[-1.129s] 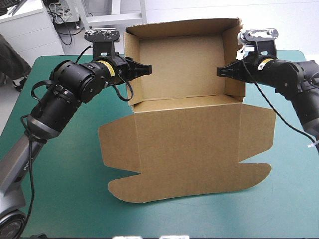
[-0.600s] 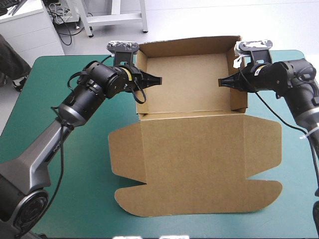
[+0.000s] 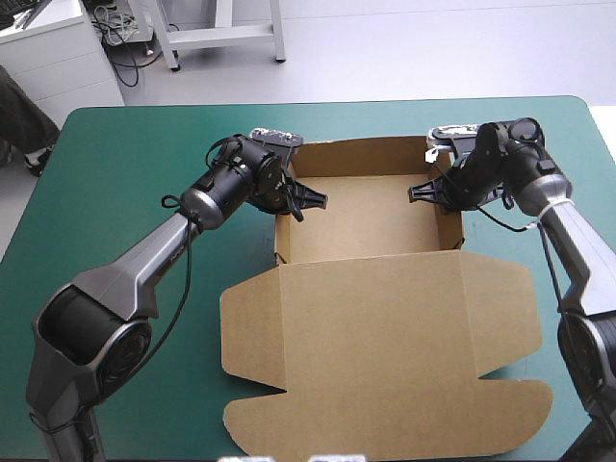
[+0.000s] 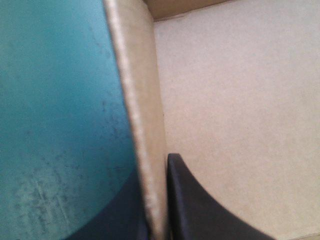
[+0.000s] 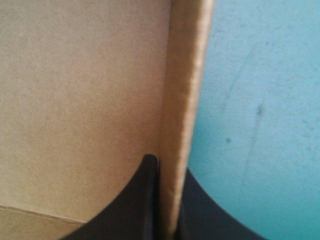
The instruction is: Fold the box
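Just over the teal-green cover [image 3: 125, 164]: the box [image 3: 375, 337] is being lowered mid-table as an open tray, its lid opened out.
Tray: its walls are standing upright, and bare brown floor is showing inside.
Left gripper [image 3: 310, 199]: it is pinching the tray's left wall [image 4: 137, 100], one black finger [image 4: 200, 210] reaching inside.
Right gripper [image 3: 421, 191]: it is clamping the right wall [image 5: 187, 75] likewise.
Long axis: it is running from far edge to near edge, tray farther, lid's rounded flaps pointing toward the robot.
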